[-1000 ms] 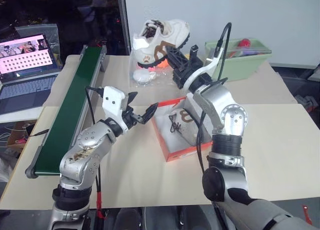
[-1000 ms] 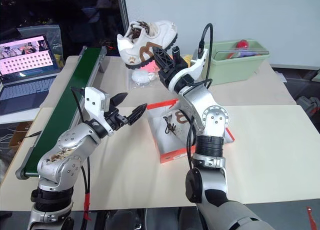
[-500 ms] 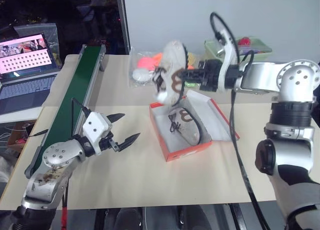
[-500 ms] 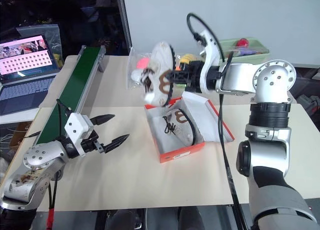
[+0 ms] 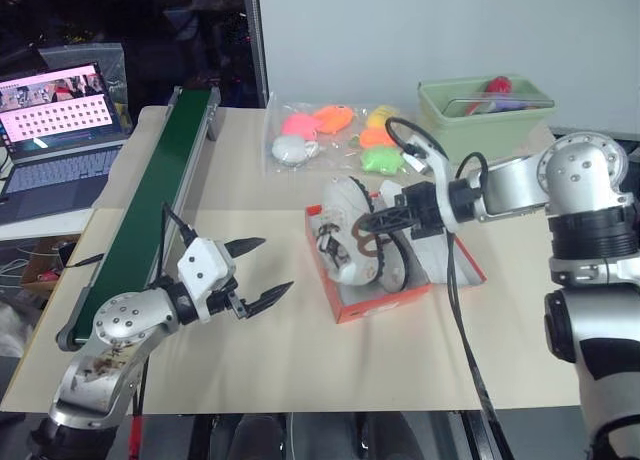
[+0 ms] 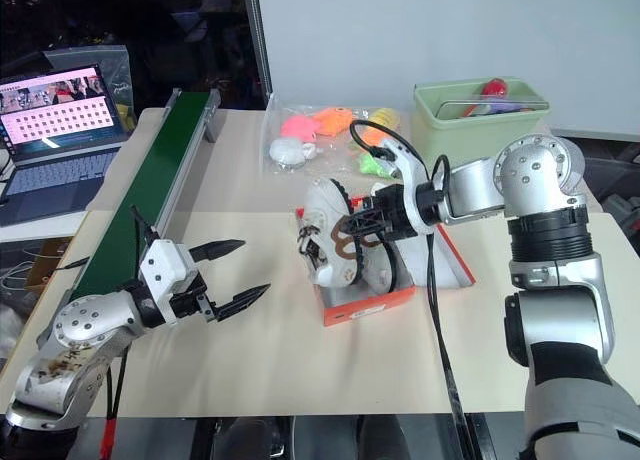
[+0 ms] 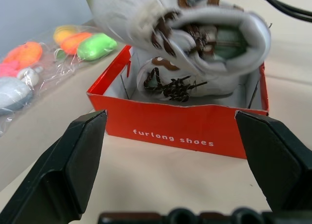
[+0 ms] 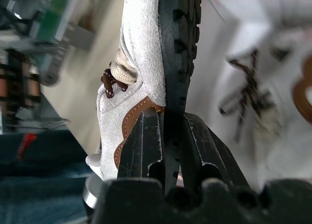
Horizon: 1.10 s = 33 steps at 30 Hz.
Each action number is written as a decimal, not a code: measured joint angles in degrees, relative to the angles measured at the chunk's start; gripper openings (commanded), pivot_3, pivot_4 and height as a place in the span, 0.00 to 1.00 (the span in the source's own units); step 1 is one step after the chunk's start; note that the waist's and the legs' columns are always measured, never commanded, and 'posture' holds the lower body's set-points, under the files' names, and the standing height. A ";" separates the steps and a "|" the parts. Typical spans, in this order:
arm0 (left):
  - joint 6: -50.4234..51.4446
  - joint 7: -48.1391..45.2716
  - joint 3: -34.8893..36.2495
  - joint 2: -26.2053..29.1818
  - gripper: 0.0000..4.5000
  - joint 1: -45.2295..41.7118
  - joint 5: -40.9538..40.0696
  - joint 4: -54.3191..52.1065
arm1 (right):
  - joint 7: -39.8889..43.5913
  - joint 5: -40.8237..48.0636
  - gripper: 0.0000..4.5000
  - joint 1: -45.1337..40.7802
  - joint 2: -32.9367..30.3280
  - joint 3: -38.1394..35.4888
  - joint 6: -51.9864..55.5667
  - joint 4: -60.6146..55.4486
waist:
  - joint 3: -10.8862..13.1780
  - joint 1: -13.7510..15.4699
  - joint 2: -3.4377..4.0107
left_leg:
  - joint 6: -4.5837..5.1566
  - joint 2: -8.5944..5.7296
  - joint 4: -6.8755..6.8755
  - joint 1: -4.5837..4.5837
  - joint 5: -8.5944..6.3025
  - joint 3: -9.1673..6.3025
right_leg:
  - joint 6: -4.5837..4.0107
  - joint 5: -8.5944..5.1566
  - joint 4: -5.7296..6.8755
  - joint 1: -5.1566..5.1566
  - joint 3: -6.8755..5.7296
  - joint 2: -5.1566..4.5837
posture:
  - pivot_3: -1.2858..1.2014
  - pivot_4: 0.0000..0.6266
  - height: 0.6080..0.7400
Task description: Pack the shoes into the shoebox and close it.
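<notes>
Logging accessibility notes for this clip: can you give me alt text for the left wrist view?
A white shoe hangs over the open orange-red shoebox, where a second shoe already lies inside. The left gripper is open in front of the box, empty. A clear bag of bright plush toys lies on the table beyond.

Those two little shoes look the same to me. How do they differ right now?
The held shoe is pinched at its sole by the right pincer, turned on its side over the shoebox; the other shoe lies inside the box, untouched. The held shoe shows its black treaded sole; the boxed shoe shows its brown side trim upward. Both are cream with dark brown laces and brown trim.
</notes>
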 measured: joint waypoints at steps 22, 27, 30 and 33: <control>2.90 2.50 -0.02 -1.31 1.00 0.63 -0.14 -4.03 | 16.60 -25.77 0.03 1.06 6.40 8.97 -8.67 4.69 | -0.01 -0.10 0.00 | -0.01 0.00 0.04 0.00 0.00 0.00 | 0.00 0.00 0.05 -0.01 0.00 0.00 | 0.52 0.24 0.92; 3.28 2.71 -0.24 -1.64 1.00 0.61 -0.13 -4.13 | 20.53 -31.30 0.03 1.34 6.93 11.53 -13.29 8.05 | -0.01 -0.10 0.00 | -0.01 -0.01 0.04 0.00 0.00 0.01 | 0.00 0.00 0.08 0.00 0.00 0.00 | 0.52 0.24 0.92; 3.35 2.87 -0.27 -1.70 1.00 0.56 -0.12 -4.15 | 22.09 -33.75 0.03 2.25 7.18 12.25 -15.17 8.44 | -0.01 0.04 0.00 | -0.01 -0.01 0.04 0.00 0.01 0.00 | 0.00 0.00 0.08 0.00 -0.01 0.00 | 0.52 0.24 0.92; 3.38 2.91 -0.28 -1.71 1.00 0.42 -0.12 -4.15 | 22.34 -35.39 0.03 2.76 8.63 12.54 -15.20 7.78 | -0.01 -0.03 0.00 | -0.01 -0.01 0.06 0.00 0.01 0.01 | 0.00 0.00 0.10 0.00 -0.01 0.00 | 0.52 0.24 0.92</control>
